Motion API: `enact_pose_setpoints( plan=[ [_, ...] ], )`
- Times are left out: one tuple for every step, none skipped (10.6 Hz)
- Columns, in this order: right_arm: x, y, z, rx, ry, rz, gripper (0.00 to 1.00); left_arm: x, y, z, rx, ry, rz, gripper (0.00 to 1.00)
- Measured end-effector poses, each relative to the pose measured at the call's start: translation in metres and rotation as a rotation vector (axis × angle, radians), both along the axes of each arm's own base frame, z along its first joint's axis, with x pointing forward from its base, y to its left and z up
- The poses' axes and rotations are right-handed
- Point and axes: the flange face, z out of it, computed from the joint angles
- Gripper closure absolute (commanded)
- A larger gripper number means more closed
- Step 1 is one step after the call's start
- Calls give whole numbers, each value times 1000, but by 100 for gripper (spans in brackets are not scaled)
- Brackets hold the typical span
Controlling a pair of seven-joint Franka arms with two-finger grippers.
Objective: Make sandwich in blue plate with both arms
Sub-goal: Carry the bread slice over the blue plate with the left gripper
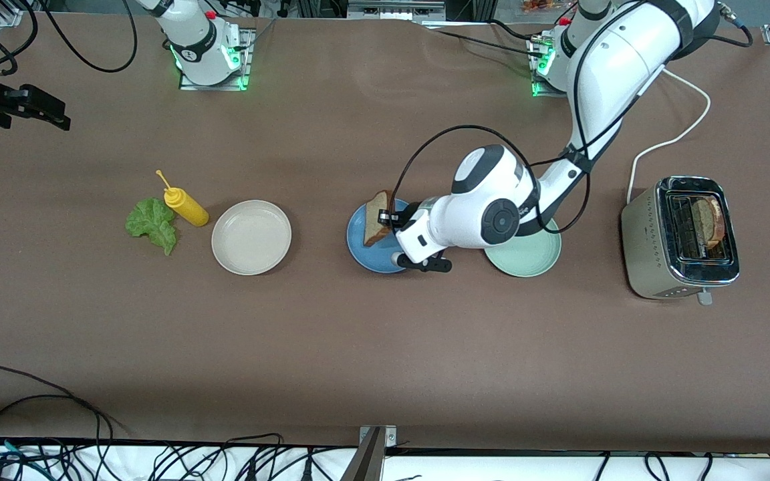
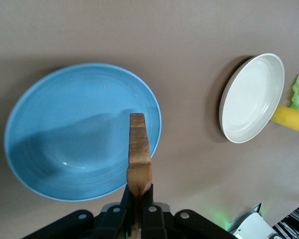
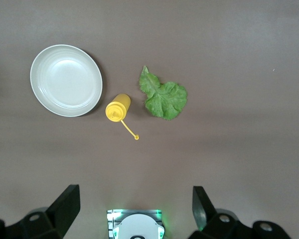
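Note:
The blue plate lies mid-table with nothing lying flat in it. My left gripper is shut on a brown toasted bread slice. It holds the slice on edge over the plate, near the rim. A second slice stands in the toaster. The green lettuce leaf lies on the table toward the right arm's end. My right gripper hangs open and empty, high over the table on its own arm's side.
A beige plate sits between the lettuce and the blue plate. A yellow squeeze bottle lies beside the lettuce. A pale green plate lies partly under the left arm. The toaster's white cord trails toward the bases.

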Motion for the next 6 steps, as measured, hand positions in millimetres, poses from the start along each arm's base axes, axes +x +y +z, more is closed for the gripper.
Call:
enact_pose_setpoints(
  plan=[
    [0,0,0,0,0,0,0,-5,-6,-9,0,5,7,100],
    [0,0,0,0,0,0,0,-8,-10,-16,-2,5,14,100],
    [0,0,0,0,0,0,0,-9,-11,-22,-3,6,20,100],
    [0,0,0,0,0,0,0,-9,-10,-26,-3,10,23,100],
    [0,0,0,0,0,0,0,-8,-10,-28,-7,5,32,100],
    [0,0,0,0,0,0,0,-7,-10,-29,-11,-2,40,100]
  ],
)
